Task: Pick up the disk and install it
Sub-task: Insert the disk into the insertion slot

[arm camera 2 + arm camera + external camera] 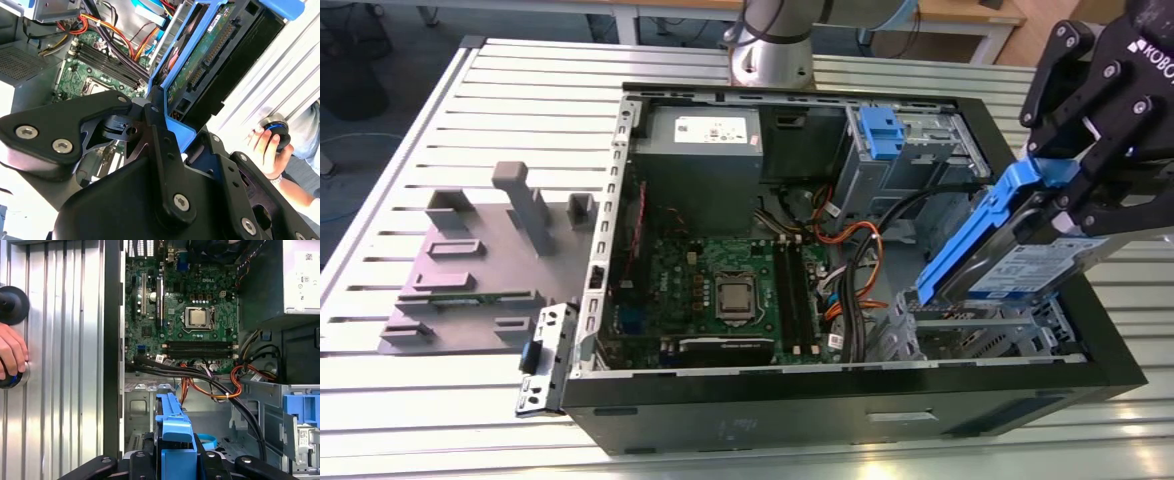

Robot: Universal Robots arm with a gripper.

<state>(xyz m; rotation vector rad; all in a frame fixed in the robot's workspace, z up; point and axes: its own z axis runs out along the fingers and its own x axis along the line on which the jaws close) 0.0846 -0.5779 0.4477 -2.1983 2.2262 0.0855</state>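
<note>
My gripper is shut on the disk, a silver drive with a white-and-blue label in a blue plastic carrier frame. I hold it tilted on edge above the metal drive cage at the exterior view's right end of the open computer case. In the second wrist view the disk shows its green circuit-board underside and connector, with the gripper clamped on the blue frame. In the first wrist view the blue carrier rises from between the gripper's links, over the cage floor.
Inside the case lie the motherboard, a grey power-supply box, orange and black cables and another blue carrier in an upper bay. A grey fixture sits on the slatted table. A person's hand rests on a black knob.
</note>
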